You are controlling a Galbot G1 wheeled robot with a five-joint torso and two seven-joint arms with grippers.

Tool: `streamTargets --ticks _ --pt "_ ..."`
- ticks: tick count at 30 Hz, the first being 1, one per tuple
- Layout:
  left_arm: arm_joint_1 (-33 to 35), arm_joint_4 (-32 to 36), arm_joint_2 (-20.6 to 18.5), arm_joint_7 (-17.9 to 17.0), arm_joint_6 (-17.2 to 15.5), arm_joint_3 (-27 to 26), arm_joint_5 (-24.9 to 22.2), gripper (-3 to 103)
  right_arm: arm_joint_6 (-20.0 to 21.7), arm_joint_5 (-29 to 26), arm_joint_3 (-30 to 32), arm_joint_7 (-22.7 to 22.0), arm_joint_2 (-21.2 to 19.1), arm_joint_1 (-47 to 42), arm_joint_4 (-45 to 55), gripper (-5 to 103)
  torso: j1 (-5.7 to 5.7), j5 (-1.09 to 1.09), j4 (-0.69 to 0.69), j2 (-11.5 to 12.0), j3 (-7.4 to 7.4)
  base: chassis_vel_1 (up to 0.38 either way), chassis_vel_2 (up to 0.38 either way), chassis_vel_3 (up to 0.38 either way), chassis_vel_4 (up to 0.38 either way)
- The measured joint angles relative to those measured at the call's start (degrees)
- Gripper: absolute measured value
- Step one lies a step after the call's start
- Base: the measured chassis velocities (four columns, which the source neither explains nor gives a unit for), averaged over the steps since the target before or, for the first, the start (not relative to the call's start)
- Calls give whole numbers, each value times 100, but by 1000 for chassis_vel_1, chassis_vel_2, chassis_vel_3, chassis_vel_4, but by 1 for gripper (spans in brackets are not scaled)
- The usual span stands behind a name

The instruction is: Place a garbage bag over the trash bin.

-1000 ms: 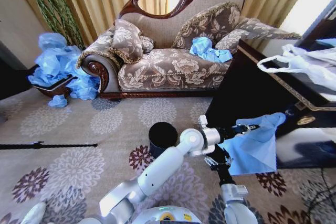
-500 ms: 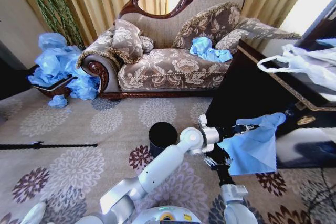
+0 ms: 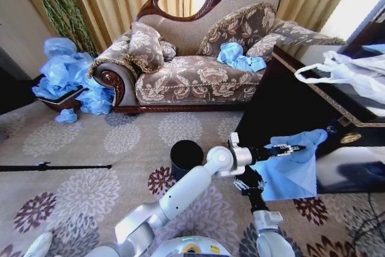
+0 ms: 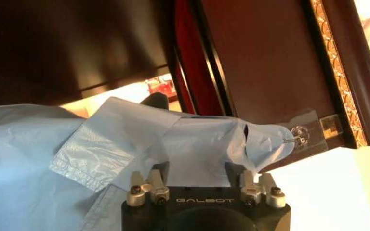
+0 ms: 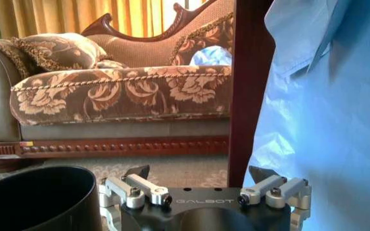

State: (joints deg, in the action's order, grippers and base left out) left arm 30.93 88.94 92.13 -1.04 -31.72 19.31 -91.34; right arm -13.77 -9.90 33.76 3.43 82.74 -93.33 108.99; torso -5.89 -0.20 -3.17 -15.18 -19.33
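Patterned carpet (image 3: 90, 167) underfoot, ornate sofa (image 3: 198, 58) along the far side, dark wooden cabinet (image 3: 283, 106) at the right.

Task status: early; bag still on its hook, bin not yet covered.

- Trash bin (image 3: 186, 158): upright on the carpet, near the cabinet's lower left corner, mouth open, no liner fitted. Rim also visible in the right wrist view (image 5: 37, 199).
- Garbage bag (image 3: 292, 173): hanging as a flat, unopened light blue sheet against the cabinet's front face, beside the bin and apart from it. Mouth of the bag not spread.
- Left gripper (image 3: 289, 148): extended across to the cabinet front, fingers parted at the upper edge of the garbage bag. In the left wrist view, blue film gathered directly ahead of the gripper body (image 4: 191, 154).
- Right gripper (image 3: 248, 186): low, between the bin and the hanging bag, fingers spread and holding nothing; bag surface just beside it in the right wrist view (image 5: 326, 120).

Remaining, as judged: opening the bag mouth, bringing it above the bin, drawing the rim of the bag down around the bin's edge.
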Motion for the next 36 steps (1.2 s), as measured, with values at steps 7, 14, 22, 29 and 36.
streamTargets --ticks 7,14,22,29,36 --pt "28 114 0 5 10 -39 21 92 -24 -24 31 3 -3 -15 -53 100 0 0 0 0 0 0 0 0 0" --pt "129 351 0 5 11 -125 24 101 -51 -20 9 24 20 22 -121 100 0 0 0 0 0 0 0 0 0" --pt "209 493 0 0 11 -204 18 99 -90 -10 -5 42 31 22 -175 100 0 0 0 0 0 0 0 0 0" --pt "115 221 0 144 111 -159 97 88 -100 1 -5 43 30 48 -189 100 0 0 0 0 0 0 0 0 0" --pt "60 171 0 318 163 -41 139 60 -99 23 2 33 30 43 -187 100 0 0 0 1 0 0 0 0 0"
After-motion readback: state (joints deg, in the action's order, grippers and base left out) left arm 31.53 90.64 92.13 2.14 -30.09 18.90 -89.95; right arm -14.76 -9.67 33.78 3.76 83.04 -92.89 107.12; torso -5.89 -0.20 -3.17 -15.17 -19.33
